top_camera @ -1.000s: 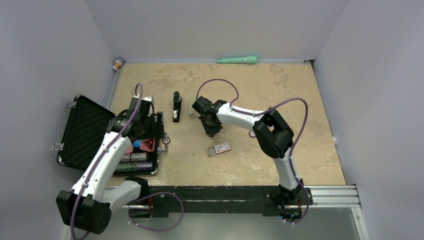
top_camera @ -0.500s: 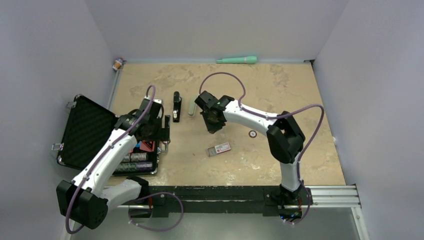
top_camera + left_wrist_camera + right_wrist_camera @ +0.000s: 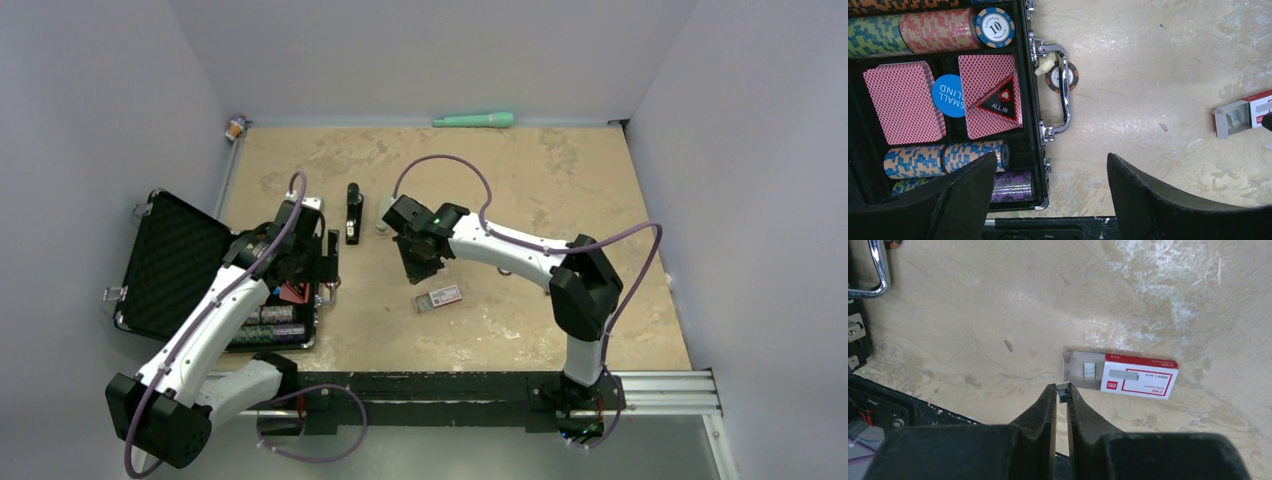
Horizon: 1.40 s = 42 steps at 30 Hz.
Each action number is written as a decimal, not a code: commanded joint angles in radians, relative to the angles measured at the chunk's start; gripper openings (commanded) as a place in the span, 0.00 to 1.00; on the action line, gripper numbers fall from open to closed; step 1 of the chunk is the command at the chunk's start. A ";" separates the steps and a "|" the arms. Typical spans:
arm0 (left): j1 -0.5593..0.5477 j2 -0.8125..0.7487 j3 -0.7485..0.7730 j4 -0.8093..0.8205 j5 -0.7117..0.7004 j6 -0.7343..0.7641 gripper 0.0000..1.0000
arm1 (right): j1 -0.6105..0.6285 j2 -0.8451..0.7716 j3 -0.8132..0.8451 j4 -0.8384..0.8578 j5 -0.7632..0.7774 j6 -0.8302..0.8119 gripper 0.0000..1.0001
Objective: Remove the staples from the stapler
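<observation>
The slim black stapler point(image 3: 353, 212) lies on the table at the back, left of my right arm, and neither gripper touches it. My right gripper point(image 3: 1062, 390) is shut on a tiny grey strip of staples point(image 3: 1062, 392) pinched at its fingertips. It hangs just short of the open end of the red-and-white staple box point(image 3: 1128, 374). In the top view that gripper point(image 3: 417, 258) is a little behind the box point(image 3: 438, 297). My left gripper point(image 3: 1050, 161) is open and holds nothing, above the right rim of the black poker case point(image 3: 1029, 100).
A pale green oblong piece point(image 3: 384, 215) lies right of the stapler. The open poker case point(image 3: 180, 262) holds chips and cards at the left. One loose chip point(image 3: 1062, 77) sits by the case handle. A green tube point(image 3: 473, 120) lies at the back wall.
My right gripper has shifted slightly nearer and leftward toward the staple box, its elbow swinging right. My left gripper has hardly moved from the case's edge. Both jaws stand as before.
</observation>
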State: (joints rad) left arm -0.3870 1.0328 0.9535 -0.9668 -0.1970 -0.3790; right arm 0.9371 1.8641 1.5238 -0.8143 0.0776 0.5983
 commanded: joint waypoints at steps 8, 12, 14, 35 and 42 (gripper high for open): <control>-0.002 -0.008 0.014 0.023 0.009 0.009 0.84 | 0.044 -0.060 -0.090 0.037 -0.018 0.123 0.04; -0.003 -0.009 0.013 0.024 0.013 0.011 0.84 | 0.044 -0.045 -0.114 0.048 -0.007 0.129 0.04; -0.003 -0.011 0.012 0.025 0.015 0.011 0.84 | 0.045 -0.042 -0.121 0.052 -0.003 0.133 0.04; -0.004 -0.014 0.010 0.030 0.031 0.020 0.84 | 0.044 0.032 -0.131 0.063 0.061 0.108 0.12; -0.004 -0.014 0.010 0.030 0.031 0.020 0.84 | 0.045 0.045 -0.115 0.059 0.067 0.089 0.17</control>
State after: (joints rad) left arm -0.3878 1.0302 0.9535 -0.9588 -0.1688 -0.3740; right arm 0.9798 1.9144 1.3693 -0.7601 0.1135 0.7033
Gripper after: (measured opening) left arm 0.839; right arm 0.162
